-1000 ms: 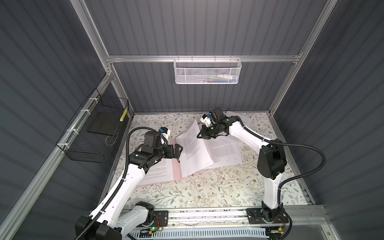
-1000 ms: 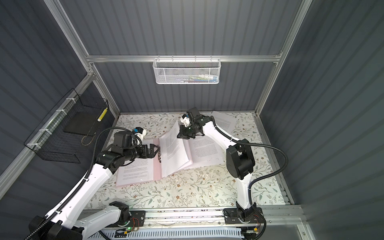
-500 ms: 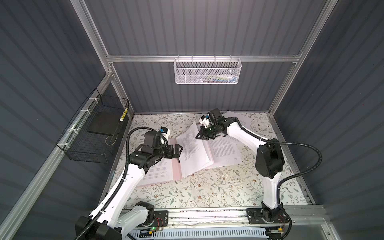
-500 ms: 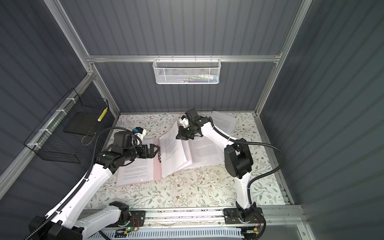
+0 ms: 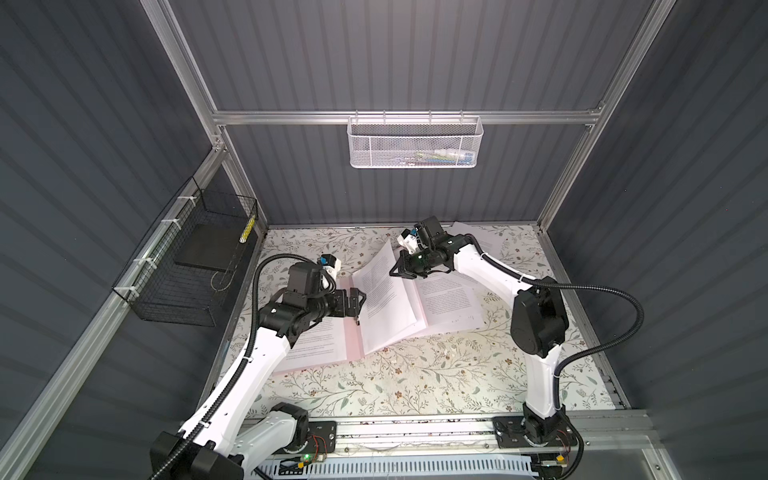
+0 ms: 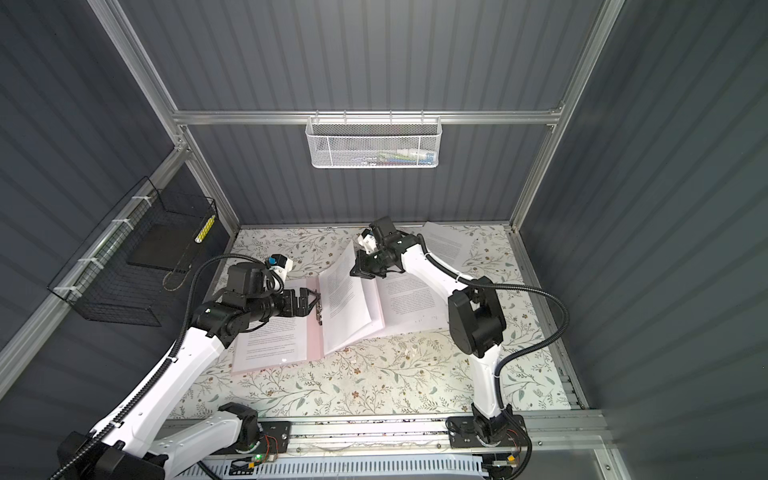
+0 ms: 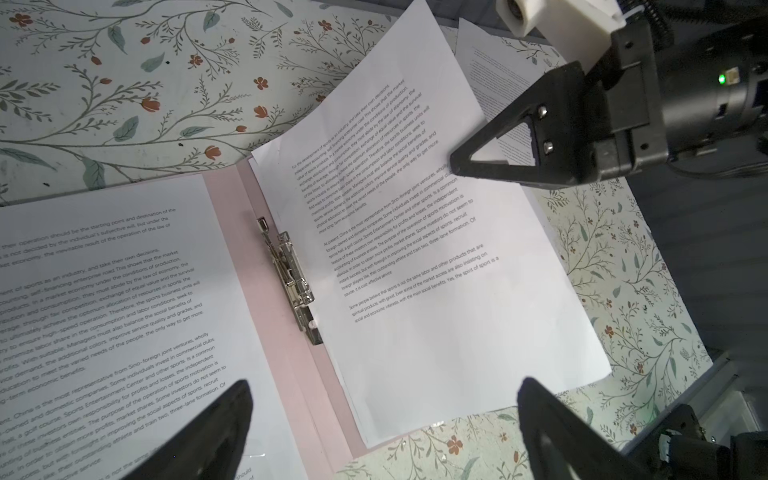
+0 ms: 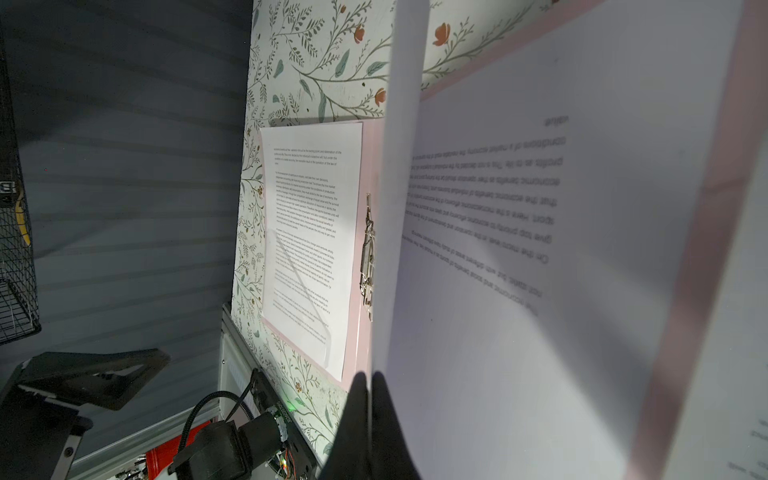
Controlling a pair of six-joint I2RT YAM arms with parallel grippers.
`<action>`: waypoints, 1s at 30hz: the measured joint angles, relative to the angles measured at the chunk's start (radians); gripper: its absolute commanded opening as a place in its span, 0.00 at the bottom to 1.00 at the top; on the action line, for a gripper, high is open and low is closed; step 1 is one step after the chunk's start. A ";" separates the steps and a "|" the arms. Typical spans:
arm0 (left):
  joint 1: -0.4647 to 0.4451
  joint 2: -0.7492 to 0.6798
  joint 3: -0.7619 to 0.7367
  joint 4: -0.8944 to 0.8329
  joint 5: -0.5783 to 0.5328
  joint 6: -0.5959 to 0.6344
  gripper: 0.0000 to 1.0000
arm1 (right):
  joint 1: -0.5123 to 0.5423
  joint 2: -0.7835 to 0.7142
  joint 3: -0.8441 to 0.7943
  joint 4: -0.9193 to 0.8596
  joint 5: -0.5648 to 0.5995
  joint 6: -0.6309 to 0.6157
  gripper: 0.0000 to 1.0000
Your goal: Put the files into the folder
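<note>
Both top views show the pink folder (image 5: pixel 353 345) lying open on the floral table (image 5: pixel 415 382), left of the middle, with its spine running from near to far. A flat sheet (image 5: pixel 320 349) of printed text lies on the folder's left half. The silver clip (image 7: pixel 289 274) sits on the pink strip just right of the spine.

The right gripper (image 5: pixel 394 272) reaches in from the far right. Its fingers (image 8: pixel 374 415) are pressed together on the far right edge of a lifted sheet (image 5: pixel 384 303). This sheet is tilted: its right side is raised, while its left edge sits down by the spine, touching the clip's near end in the left wrist view. Under it, further printed sheets (image 5: pixel 451 303) lie flat on the folder's right side. More stray sheets lie just right of the folder, reaching back toward the table's far right corner.

The left gripper (image 5: pixel 358 306) hangs over the spine by the clip, its jaws spread wide and holding nothing. In the left wrist view its two fingers (image 7: pixel 224 415) straddle the spine, one over the flat sheet, the other over the lifted sheet's near corner.
</note>
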 measured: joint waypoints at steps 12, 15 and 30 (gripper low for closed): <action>0.000 0.000 0.000 0.000 0.000 0.000 1.00 | 0.006 0.028 0.000 0.005 -0.008 0.000 0.00; 0.000 0.000 0.000 0.000 0.000 0.000 1.00 | 0.005 0.043 0.000 0.005 -0.008 0.000 0.00; 0.000 0.000 0.000 0.000 0.000 0.000 1.00 | 0.008 0.033 -0.029 0.023 -0.003 0.007 0.00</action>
